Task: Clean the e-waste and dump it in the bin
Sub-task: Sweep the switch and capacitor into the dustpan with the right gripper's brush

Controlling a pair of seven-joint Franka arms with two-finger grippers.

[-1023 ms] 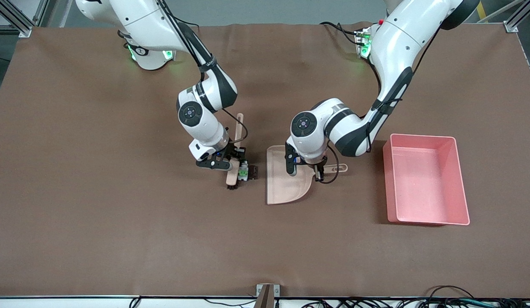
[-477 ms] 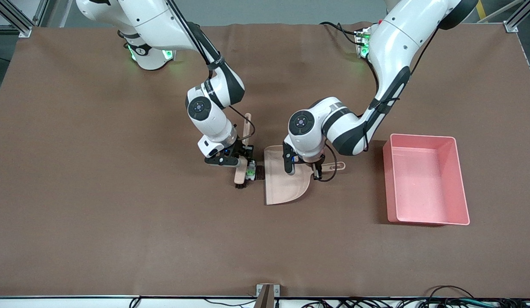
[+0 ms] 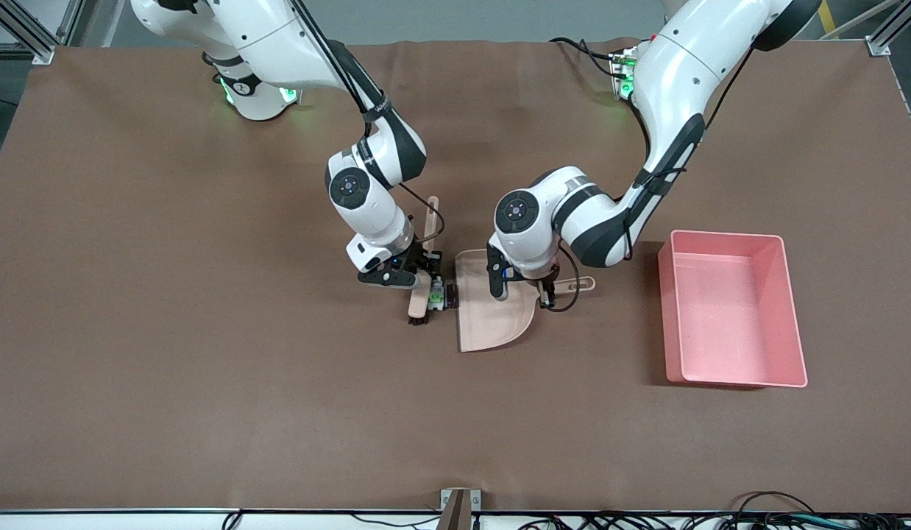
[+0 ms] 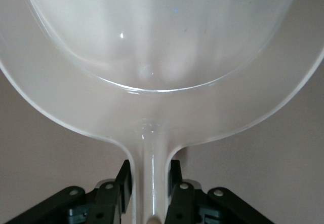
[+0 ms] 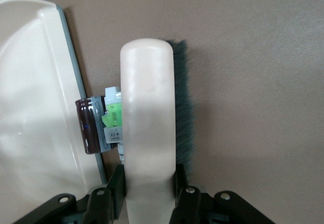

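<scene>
right gripper [image 3: 417, 283]: clamped on brush [image 5: 149, 127]
left gripper [image 3: 524, 294]: clamped on dustpan [image 3: 496, 313] handle
risk: e-waste [image 5: 101, 125] jams at lip (could skid past)
bin [image 3: 731, 309]: waiting

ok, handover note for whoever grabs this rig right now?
Right gripper: shut on the beige brush, bristles on the brown mat.
Left gripper: shut on the beige plastic dustpan handle, pan flat on the mat.
E-waste: white-and-green part and dark maroon block pressed between brush and dustpan lip, not yet inside.
Pink rectangular bin: toward the left arm's end, nothing visible inside.
Left: finish sweep, dump pan in bin.
</scene>
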